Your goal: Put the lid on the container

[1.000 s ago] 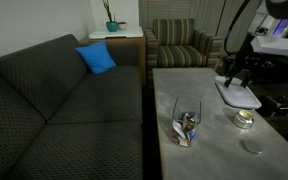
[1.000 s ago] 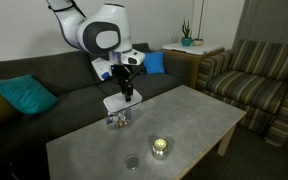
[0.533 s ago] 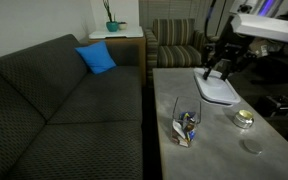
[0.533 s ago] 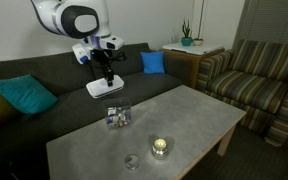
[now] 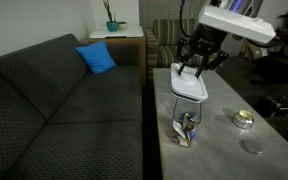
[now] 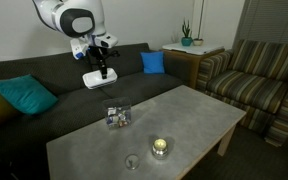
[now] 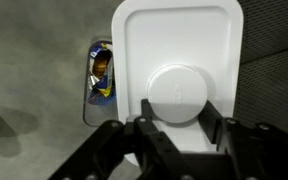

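Gripper [image 7: 181, 112] is clamped on the round raised boss at the centre of the lid [image 7: 179, 45], with one finger [image 7: 144, 125] each side. The lid hangs flat under it, clear of the table [image 5: 224, 150]. The container [image 7: 101, 75] sits below the gripper and offset, showing past the lid's left edge in the wrist view. Lid looks like thin, light, smooth plastic, so it likely flexes and could swivel on that boss. Centre hold seems right for a level press. The tub looks light and tippy.
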Robot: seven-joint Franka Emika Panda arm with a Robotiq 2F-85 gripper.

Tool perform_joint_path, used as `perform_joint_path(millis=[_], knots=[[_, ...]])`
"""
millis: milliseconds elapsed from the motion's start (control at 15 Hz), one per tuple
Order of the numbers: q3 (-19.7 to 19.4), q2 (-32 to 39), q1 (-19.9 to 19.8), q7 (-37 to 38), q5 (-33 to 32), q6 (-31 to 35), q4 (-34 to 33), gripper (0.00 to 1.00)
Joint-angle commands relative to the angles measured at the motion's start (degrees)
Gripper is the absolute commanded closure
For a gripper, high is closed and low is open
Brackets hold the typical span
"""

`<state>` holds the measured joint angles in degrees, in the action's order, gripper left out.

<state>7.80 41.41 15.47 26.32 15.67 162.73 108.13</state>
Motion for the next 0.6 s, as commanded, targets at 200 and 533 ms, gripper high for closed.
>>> perform_joint_path(millis=[200,533], knots=[[2.3,11.5,-4.2,-0.4,5.3,-6.5,-15.1,0.74],[1.0,18.9,-5.3,1.0,5.7,-10.2,-24.0,0.74]])
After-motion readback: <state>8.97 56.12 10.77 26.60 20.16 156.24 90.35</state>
